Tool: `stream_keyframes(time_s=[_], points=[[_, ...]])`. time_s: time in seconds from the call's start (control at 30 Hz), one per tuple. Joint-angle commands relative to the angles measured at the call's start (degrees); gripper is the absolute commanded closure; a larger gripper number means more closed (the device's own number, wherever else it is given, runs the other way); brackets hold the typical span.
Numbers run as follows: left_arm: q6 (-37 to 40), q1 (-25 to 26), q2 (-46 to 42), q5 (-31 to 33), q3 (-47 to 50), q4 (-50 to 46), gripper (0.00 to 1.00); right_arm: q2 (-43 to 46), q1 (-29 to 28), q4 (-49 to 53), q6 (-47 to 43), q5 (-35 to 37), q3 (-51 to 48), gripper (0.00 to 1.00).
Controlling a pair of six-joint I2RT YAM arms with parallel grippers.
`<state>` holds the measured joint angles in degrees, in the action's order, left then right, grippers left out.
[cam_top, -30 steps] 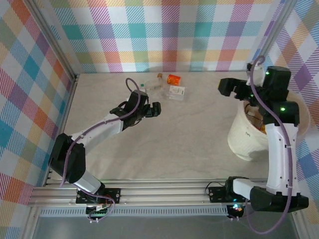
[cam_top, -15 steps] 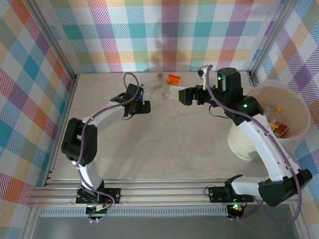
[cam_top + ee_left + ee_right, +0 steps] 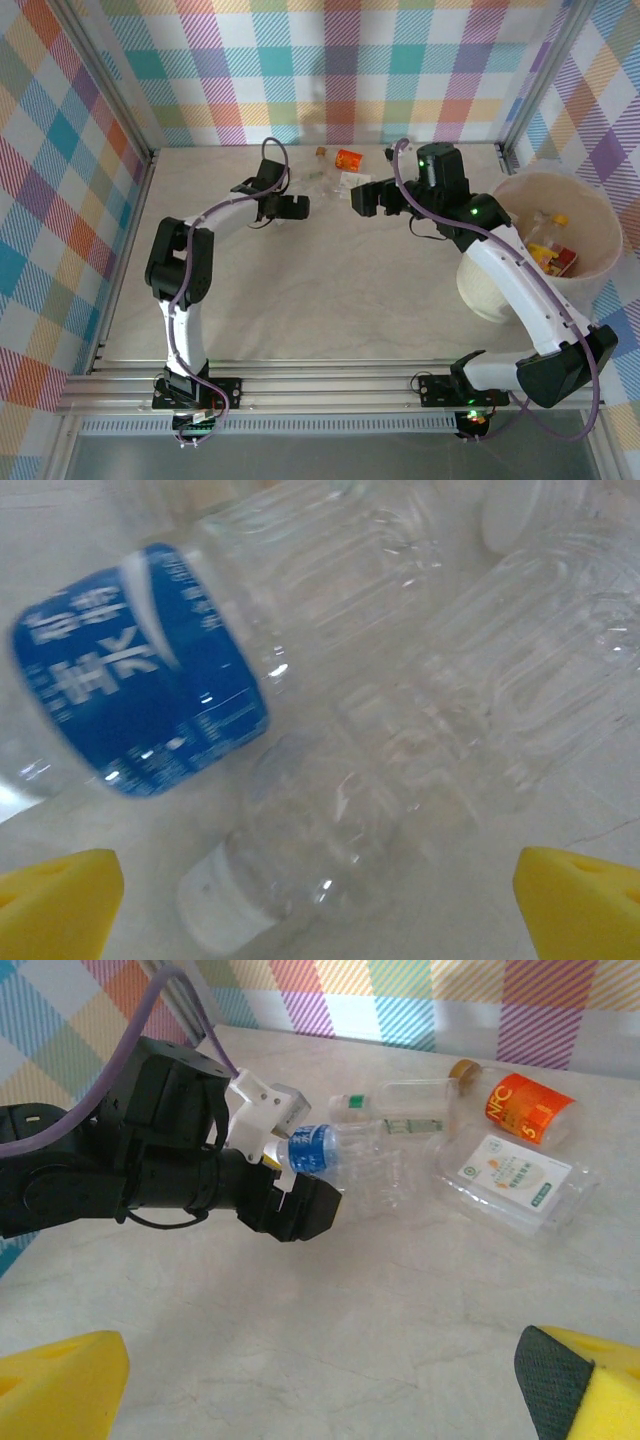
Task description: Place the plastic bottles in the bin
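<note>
the pale marbled surface (image 3: 330,290) carries a loose cluster of crushed plastic bottles (image 3: 349,158) at upper centre of the top view; the bin (image 3: 487,285) stands at right.

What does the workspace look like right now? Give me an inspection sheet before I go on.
Surface: pale marbled table, no spills seen.
Job's things: bin at the right, with several bottles inside. At the table's far edge lie a blue-labelled bottle, a green-capped clear bottle, an orange-labelled bottle and a white-labelled pack.
Clutter: nothing seen.
Grippers: left gripper open, at the blue-labelled bottle, not closed on it. Right gripper open and empty, near the white-labelled pack.
Cables: a purple cable runs along each arm.
Surroundings: plaid wall panels; metal rail at the near edge.
</note>
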<state>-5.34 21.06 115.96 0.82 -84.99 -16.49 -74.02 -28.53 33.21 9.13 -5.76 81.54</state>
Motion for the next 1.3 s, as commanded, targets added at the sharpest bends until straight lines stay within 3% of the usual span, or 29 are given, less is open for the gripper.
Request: stream_keyframes(time_s=[0.0,0.4,0.9,1.1,1.27], points=[[4.03,-0.32,2.71,-4.16,-2.81,2.73,0.00,1.84,-0.29,1.03,-2.61,2.83,1.81,0.00],[11.45,2.21,6.21,-11.58,-6.51,-1.91,0.05,2.67,-0.29,1.88,-4.09,4.17,0.31,0.00],[17.82,7.80,13.46,-3.87,-14.83,-9.17,0.16,2.82,-0.29,1.51,-4.98,5.40,-1.41,0.00],[15.89,8.03,12.90,-4.39,-13.21,-7.21,0.36,4.55,-0.29,0.52,-4.33,6.16,-4.11,0.00],[11.19,8.02,9.36,-6.33,-8.91,-3.80,0.46,7.39,-0.29,-2.87,-1.18,7.03,-9.52,0.00]])
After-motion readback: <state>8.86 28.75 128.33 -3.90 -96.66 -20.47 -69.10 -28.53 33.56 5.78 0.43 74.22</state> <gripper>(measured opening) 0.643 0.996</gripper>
